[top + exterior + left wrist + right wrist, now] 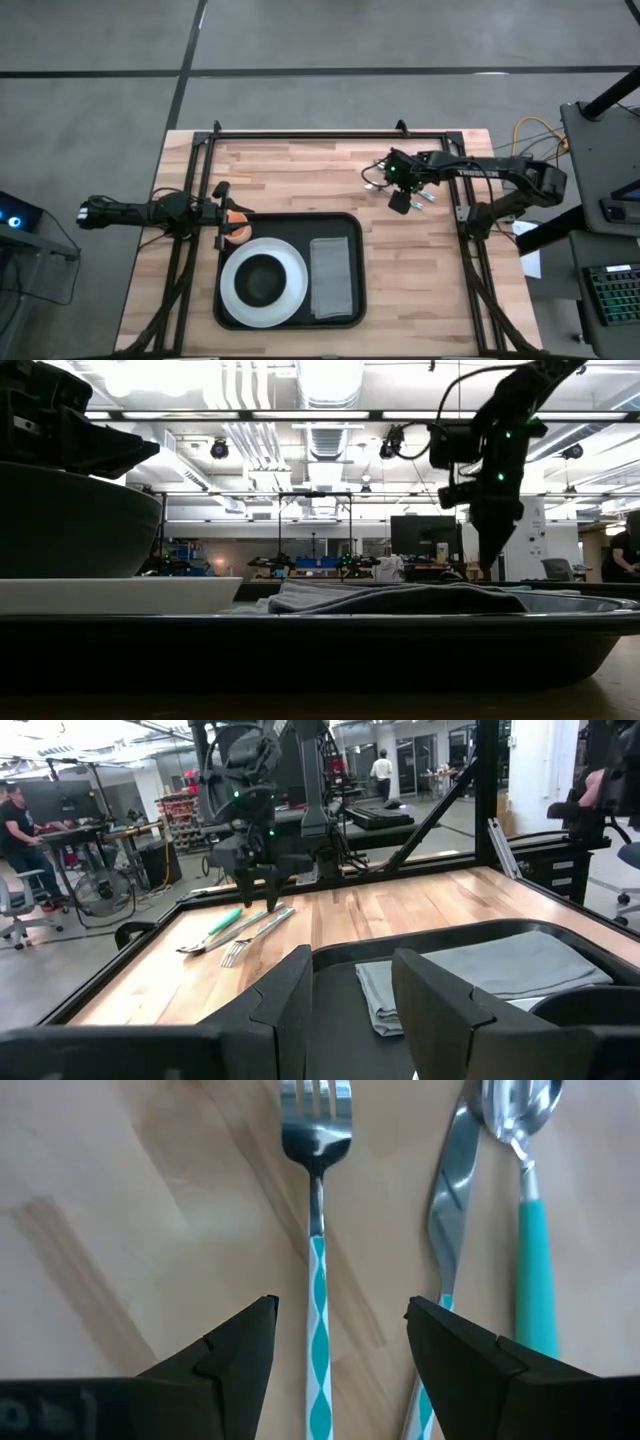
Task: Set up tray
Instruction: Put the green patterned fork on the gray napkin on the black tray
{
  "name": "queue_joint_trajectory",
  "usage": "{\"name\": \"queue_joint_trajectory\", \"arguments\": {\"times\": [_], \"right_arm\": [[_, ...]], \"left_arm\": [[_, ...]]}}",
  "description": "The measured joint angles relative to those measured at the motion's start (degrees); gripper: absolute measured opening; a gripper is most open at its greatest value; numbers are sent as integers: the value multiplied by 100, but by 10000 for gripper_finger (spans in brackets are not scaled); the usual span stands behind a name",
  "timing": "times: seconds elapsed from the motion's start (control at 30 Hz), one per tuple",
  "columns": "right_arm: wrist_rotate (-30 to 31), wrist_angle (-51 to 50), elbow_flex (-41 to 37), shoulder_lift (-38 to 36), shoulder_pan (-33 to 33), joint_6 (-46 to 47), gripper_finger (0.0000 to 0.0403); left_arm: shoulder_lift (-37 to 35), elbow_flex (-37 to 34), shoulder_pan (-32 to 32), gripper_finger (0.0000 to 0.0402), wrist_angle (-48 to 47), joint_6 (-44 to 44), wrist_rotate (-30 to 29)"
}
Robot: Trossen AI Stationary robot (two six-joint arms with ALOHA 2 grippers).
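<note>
The black tray (345, 225) lies in the middle of the table near its near edge. On it sit a round white plate (238, 300) carrying a dark bowl (263, 280), and a folded grey cloth (330, 277) to the plate's right. A fork (318, 1200), a knife (447, 1230) and a spoon (525, 1190), all with teal handles, lie side by side on the wood beyond the tray's far right corner. My right gripper (340, 1312) points down over them, open, its fingers either side of the fork's handle. My left gripper (350, 995) hovers open at the tray's far left corner.
A black frame (330, 133) runs along the table's far edge and down both sides. Bare wood lies to the right of the tray (420, 270) and along the far side. People and workstations show in the room behind the table.
</note>
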Motion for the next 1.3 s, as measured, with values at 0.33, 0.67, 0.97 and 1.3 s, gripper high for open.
{"name": "queue_joint_trajectory", "arguments": {"times": [0.33,0.67,0.97,1.3], "right_arm": [[-271,544,-251,331,-184,-24,214],[-478,745,-250,1141,-195,-130,190],[-513,826,-198,1086,-193,26,72],[-568,883,-145,1043,-195,133,16]], "left_arm": [[0,2,-1,122,2,-2,2],[4,2,0,122,9,-155,8],[8,0,0,122,12,-157,6],[315,4,0,122,5,-157,6]]}}
